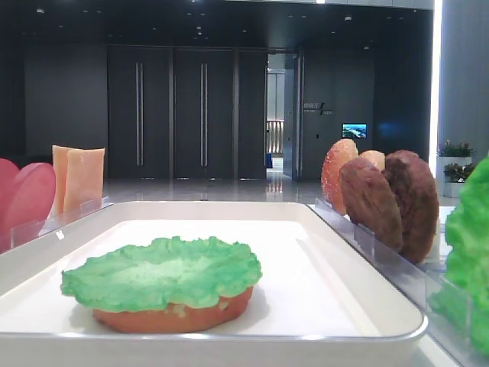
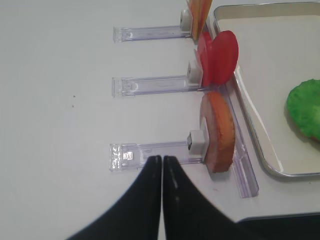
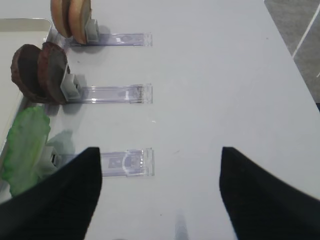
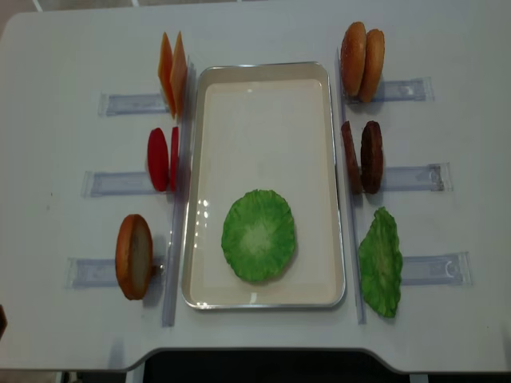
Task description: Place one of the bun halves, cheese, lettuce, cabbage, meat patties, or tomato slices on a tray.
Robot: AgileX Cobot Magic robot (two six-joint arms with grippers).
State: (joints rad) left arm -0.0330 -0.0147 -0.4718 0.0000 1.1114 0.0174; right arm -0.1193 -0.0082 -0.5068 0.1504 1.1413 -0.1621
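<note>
The white tray point(image 4: 263, 136) holds a bun half point(image 1: 168, 315) with a lettuce leaf point(image 4: 258, 235) on top. Left of the tray stand cheese point(image 4: 172, 72), tomato slices point(image 4: 162, 159) and a bun half point(image 2: 218, 131). On the right stand two bun halves point(image 4: 362, 61), two meat patties point(image 3: 42, 72) and another lettuce leaf point(image 3: 24, 145). Cabbage is out of view. My left gripper point(image 2: 162, 159) is shut and empty over the bun half's clear holder. My right gripper point(image 3: 160, 152) is open over bare table, beside the lettuce holder.
Clear plastic holder rails point(image 4: 415, 177) stick out from each food item on both sides of the tray. The white table's front edge point(image 4: 255, 351) runs just below the tray. Neither arm shows in the overhead view.
</note>
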